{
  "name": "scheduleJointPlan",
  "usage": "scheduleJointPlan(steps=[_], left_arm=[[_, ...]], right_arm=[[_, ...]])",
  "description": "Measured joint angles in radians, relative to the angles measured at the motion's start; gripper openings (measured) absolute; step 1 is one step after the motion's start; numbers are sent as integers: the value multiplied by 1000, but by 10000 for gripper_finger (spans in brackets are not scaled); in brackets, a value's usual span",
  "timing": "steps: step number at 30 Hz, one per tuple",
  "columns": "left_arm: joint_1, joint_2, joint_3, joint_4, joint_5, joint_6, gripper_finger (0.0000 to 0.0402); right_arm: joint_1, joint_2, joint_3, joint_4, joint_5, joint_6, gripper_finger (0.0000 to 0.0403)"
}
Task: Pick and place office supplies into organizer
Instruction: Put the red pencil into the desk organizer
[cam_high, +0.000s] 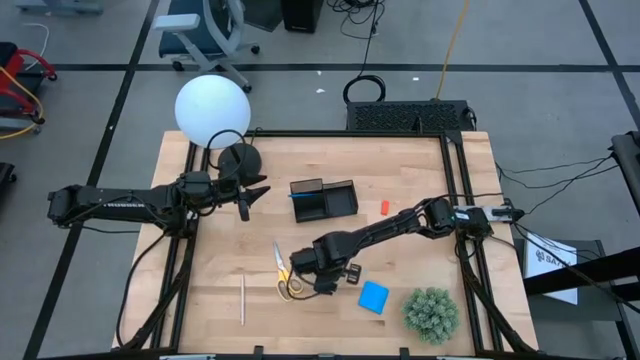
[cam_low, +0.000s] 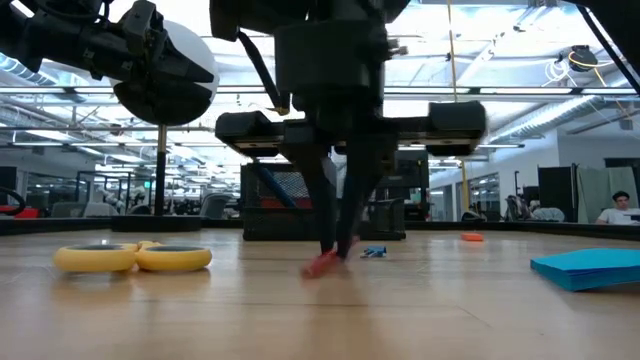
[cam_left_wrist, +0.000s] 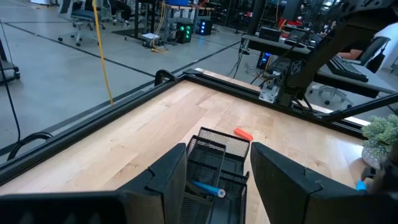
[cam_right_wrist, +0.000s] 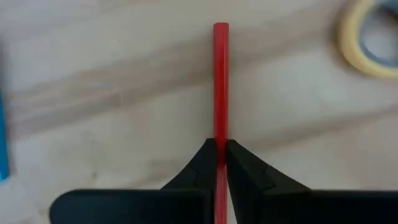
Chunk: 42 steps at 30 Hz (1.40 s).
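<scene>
your right gripper (cam_right_wrist: 220, 152) is clenched on the red pen (cam_right_wrist: 220, 81) near the scissors (cam_high: 285, 275); that thin grip could let it swivel and miss the organizer (cam_high: 323, 199). left gripper (cam_left_wrist: 217, 180) hangs released.

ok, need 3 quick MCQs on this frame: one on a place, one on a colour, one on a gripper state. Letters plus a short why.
1. Where does the blue square notepad lie?
A. inside the black mesh organizer tray
B. on the wooden table between the yellow-handled scissors and the green spiky plant ball
C. under the white globe lamp

2. What colour is the thin pen in the right gripper?
A. red
B. black
C. green

3. How is the left gripper?
A. shut on a pencil
B. shut on the scissors
C. open, empty

Answers:
1 B: high view shows it on bare wood, scissors on one side, plant ball on the other.
2 A: right wrist view shows the red pen pinched between the fingers.
3 C: left wrist view shows its fingers spread, organizer tray beyond.
</scene>
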Motion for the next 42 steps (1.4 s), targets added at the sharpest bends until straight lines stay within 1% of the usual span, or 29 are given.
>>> scheduleJointPlan(steps=[6,15,19,29,42], left_arm=[[0,0,0,1,0,0,175],[0,0,0,1,0,1,175],[0,0,0,1,0,2,175],[0,0,0,12,-1,2,175],[0,0,0,23,0,2,175]], right_arm=[[-17,-10,1,-10,28,25,18],[-24,-10,2,-7,35,25,18],[-23,-11,2,-8,75,26,18],[-26,-15,3,-6,76,79,18],[-36,-142,5,61,76,182,18]])
